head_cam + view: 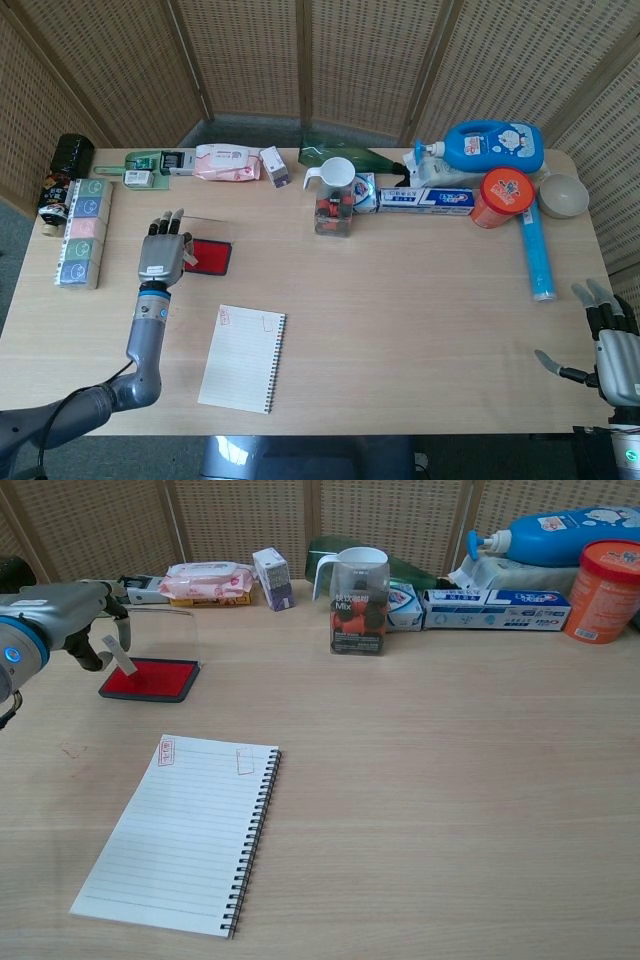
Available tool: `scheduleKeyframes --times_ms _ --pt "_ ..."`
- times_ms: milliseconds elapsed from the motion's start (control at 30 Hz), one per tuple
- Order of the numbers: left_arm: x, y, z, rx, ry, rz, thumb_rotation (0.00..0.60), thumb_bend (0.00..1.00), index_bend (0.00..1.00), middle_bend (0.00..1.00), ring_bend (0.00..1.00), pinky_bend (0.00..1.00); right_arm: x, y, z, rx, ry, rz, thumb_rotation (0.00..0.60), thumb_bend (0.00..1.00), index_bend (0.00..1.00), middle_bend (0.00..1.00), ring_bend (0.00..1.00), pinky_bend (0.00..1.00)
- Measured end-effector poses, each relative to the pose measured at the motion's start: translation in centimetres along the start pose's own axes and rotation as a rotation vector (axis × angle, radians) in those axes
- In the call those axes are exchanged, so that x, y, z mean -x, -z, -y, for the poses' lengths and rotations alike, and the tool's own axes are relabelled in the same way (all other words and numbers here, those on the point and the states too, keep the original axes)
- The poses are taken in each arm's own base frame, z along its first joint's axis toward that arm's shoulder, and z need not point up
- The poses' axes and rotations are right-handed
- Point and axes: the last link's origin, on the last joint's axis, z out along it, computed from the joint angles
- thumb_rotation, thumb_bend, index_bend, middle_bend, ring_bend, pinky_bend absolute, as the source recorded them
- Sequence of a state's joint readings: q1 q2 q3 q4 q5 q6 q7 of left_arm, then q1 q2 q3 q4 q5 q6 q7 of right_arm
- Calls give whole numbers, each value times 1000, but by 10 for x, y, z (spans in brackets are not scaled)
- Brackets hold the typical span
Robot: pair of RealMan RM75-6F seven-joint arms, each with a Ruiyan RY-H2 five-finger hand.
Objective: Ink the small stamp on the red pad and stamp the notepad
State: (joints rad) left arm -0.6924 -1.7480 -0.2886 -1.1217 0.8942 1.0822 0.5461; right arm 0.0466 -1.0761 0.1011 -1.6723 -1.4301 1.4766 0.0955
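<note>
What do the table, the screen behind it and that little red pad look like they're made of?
Table: pale wood grain with a matte finish, probably laminate or veneer. Screen: woven cane or rattan, judging by the fine open mesh set in brown frames. Red pad: a flat, dull red surface, likely felt or foam, in a dark tray with a clear raised lid, seemingly plastic.

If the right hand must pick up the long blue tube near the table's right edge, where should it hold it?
Grip the blue tube around its middle, fingers closing across its narrow width from above. It lies flat, running away from the robot, with bare table on both sides. The right hand is open nearby.
</note>
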Motion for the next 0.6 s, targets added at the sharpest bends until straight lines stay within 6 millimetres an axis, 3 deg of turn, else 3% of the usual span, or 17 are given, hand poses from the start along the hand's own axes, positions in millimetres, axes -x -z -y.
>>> scheduleKeyframes --times_ms 333,600 --pt "-29 21 -6 82 32 -32 600 414 614 0 0 92 1 1 2 -9 -2 4 401 0 0 0 0 0" --pt "-36 67 -27 304 -11 -25 600 412 613 0 0 92 1 1 2 -12 -4 9 403 0 0 0 0 0"
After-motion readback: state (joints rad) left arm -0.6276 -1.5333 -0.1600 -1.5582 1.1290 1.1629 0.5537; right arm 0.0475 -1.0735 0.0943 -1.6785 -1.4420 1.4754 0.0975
